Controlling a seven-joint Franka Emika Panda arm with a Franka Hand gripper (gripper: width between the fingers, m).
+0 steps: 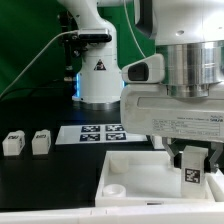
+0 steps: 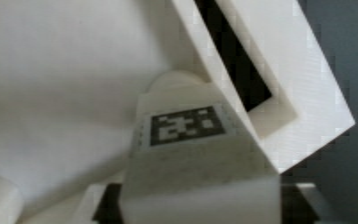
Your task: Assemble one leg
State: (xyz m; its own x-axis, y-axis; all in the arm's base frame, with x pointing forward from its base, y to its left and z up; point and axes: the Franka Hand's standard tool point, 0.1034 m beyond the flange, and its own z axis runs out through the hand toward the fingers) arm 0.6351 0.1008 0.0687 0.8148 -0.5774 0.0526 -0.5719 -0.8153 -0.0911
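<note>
My gripper [image 1: 194, 160] is shut on a leg [image 1: 192, 178], a small white block with a black-and-white tag facing out. It holds the leg upright over the near right corner of the large white square panel [image 1: 135, 172]. In the wrist view the leg [image 2: 188, 125] runs out from between my dark fingers [image 2: 108, 200] and its far end points at the panel [image 2: 51, 80], close to the panel's raised edge [image 2: 265, 100]. Whether the leg touches the panel cannot be told. A round socket [image 1: 113, 187] shows at the panel's near left corner.
Two more white legs [image 1: 13, 143] [image 1: 40, 142] lie on the black table at the exterior view's left. The marker board [image 1: 100, 132] lies behind the panel. The arm's white base [image 1: 98, 72] stands at the back centre.
</note>
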